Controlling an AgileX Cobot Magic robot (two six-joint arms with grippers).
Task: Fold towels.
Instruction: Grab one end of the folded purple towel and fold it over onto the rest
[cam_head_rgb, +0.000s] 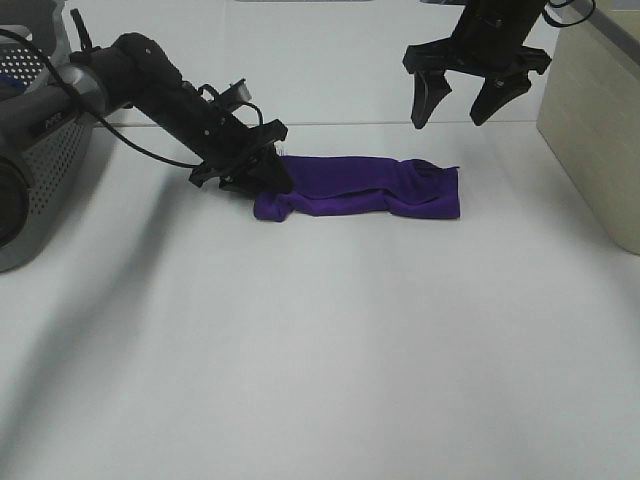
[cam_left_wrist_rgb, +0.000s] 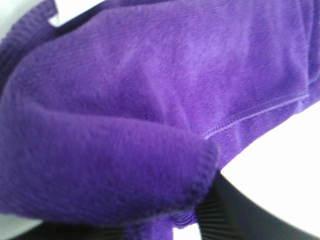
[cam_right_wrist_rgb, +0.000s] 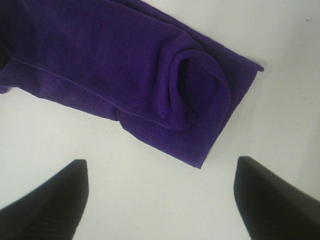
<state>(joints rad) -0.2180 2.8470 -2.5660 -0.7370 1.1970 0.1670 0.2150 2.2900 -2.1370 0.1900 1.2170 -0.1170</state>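
**Exterior high.** Towel (cam_head_rgb: 370, 190): lying on the table (cam_head_rgb: 320, 350) as a long folded band, rumpled at both ends. Left gripper (cam_head_rgb: 252, 170): bearing down on the band's left end, apparently pinching it so that end can be carried over. Right gripper (cam_head_rgb: 470, 95): hanging above the right end, jaws spread, holding nothing.

**Left wrist.** Cloth is filling the view. A thick fold is bulging over a dark finger (cam_left_wrist_rgb: 250, 220), suggesting a grip on several layers.

**Right wrist.** Both fingertips are standing wide apart, clear of the cloth. The towel's corner is curling into a loose loop, likely needing flattening before another fold.
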